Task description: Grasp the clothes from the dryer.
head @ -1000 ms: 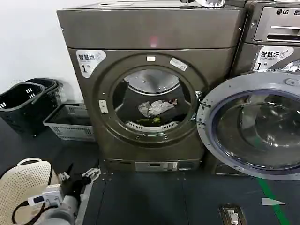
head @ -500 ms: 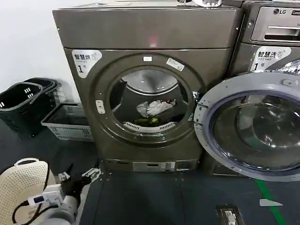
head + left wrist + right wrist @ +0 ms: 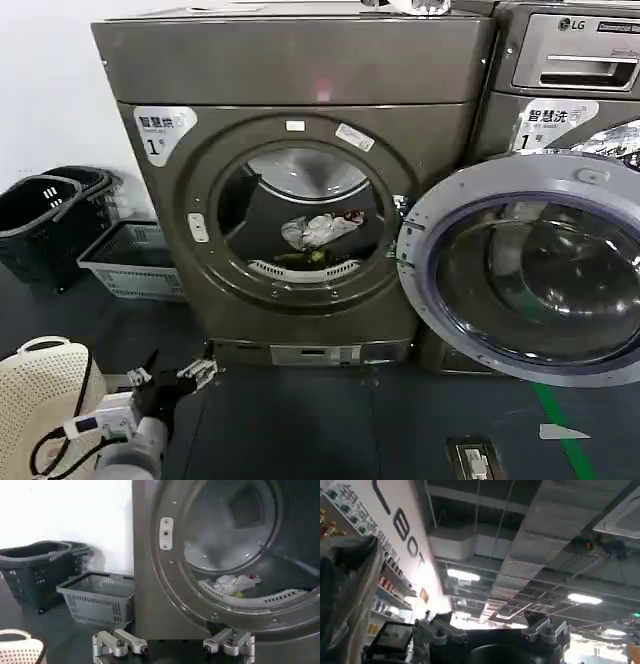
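Note:
The bronze-grey dryer (image 3: 300, 70) stands in front of me, and its round door (image 3: 520, 280) is swung open to the right. In the drum lies a white-grey cloth with red marks (image 3: 318, 230), with a yellow-green piece (image 3: 316, 256) just below it. My left gripper (image 3: 172, 378) hovers low near the floor, left of the dryer's base and well short of the porthole. It is open and empty. In the left wrist view this gripper (image 3: 175, 647) faces the porthole, and the clothes (image 3: 232, 583) lie beyond the rim. My right gripper (image 3: 490, 630) points up at the ceiling, open and empty.
Two black baskets (image 3: 40, 215) and a grey crate (image 3: 125, 260) sit on the floor left of the dryer. A white perforated basket (image 3: 40, 390) is beside my left arm. An LG machine (image 3: 570, 70) stands behind the open door. Green tape (image 3: 555, 430) marks the floor.
The dryer and its door have slid leftward in the head view. The left gripper stays low at the left, still open. The clothes lie as before.

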